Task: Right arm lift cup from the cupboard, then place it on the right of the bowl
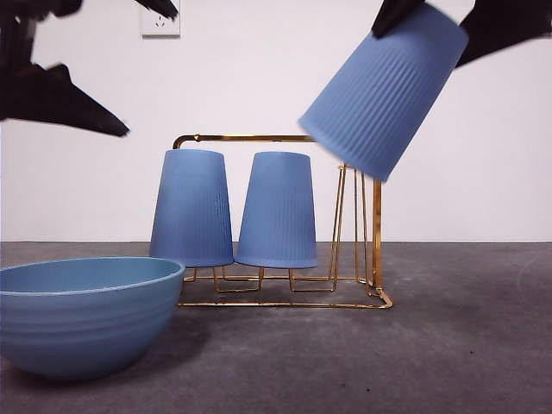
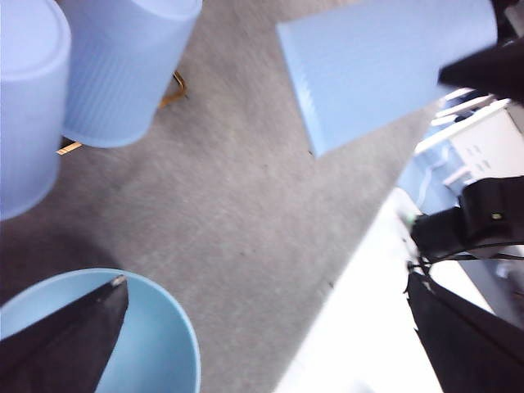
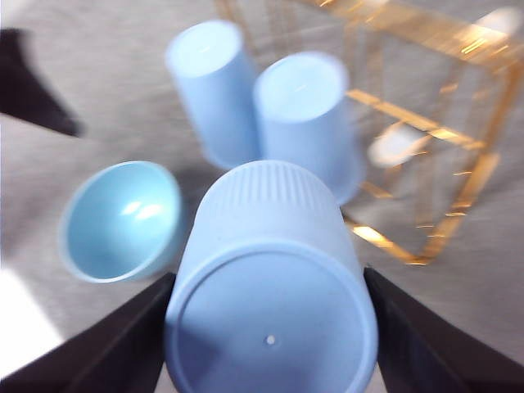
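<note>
My right gripper [image 3: 270, 278] is shut on a ribbed periwinkle cup [image 3: 270, 327], base toward the camera. In the front view this cup [image 1: 384, 90] hangs tilted, mouth down-left, above the right end of the gold wire cupboard [image 1: 377, 233], clear of its top bar. Two more cups [image 1: 191, 207] [image 1: 278, 210] stand upside down on the cupboard's pegs. The wide blue bowl [image 1: 82, 315] sits on the table at the front left, left of the cupboard. My left gripper [image 2: 264, 286] hovers open and empty above the bowl [image 2: 155, 344].
Grey table surface [image 1: 448, 345] stretches to the right of the bowl and in front of the cupboard. A white wall with a socket [image 1: 160, 21] stands behind. The left arm's dark jaws show at the front view's upper left.
</note>
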Robot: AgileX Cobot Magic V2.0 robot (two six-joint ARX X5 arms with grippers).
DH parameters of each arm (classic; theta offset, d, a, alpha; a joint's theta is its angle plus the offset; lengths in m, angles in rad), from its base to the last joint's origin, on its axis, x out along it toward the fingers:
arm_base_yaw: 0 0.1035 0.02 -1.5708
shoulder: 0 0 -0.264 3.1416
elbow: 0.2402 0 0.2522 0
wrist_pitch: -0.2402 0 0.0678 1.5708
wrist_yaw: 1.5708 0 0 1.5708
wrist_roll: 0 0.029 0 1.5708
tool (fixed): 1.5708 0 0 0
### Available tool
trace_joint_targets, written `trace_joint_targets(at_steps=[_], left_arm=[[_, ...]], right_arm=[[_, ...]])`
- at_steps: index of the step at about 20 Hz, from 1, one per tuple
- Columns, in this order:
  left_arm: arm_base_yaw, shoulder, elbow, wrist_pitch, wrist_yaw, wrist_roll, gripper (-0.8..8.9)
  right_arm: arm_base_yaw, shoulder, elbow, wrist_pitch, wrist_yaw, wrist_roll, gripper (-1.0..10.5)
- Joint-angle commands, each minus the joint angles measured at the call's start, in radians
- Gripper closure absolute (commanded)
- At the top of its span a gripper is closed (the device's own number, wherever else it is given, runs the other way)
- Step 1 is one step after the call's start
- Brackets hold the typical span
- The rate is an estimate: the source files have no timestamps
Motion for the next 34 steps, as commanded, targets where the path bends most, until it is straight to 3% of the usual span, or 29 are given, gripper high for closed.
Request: trace_joint_targets(at_steps=[1,10,16,18,26,27,34], left_arm=[[-0.005,0.050,0.016,0.029,0.059,-0.003,2.57],[0.003,0.251,0.016,0.157,0.314,-0.067,2.87],[0.005,0.364,0.016,0.264,0.488,-0.150,2.87],[0.005,0.384,0.016,0.302,0.495,-0.182,2.87],[-0.010,0.398,0.016,0.365,0.541,-0.256,2.90],[-0.013,0.398,0.016,0.373,0.541,-0.258,3.02],[-0.024,0.398,0.016,0.380,0.541,-0.263,6.29]], right_arm=[[0.007,-0.013,-0.082,0.129,-0.076,0.084,7.3],[0.005,-0.044,-0.396,0.627,-0.287,0.321,7.4],[0.008,-0.041,-0.572,0.979,-0.260,0.520,7.3],[0.016,-0.039,-0.618,1.062,-0.239,0.562,7.4],[0.071,0.068,-0.650,1.245,-0.162,0.623,7.4],[0.079,0.091,-0.650,1.262,-0.159,0.624,7.4],[0.131,0.224,-0.650,1.422,-0.153,0.685,7.4]])
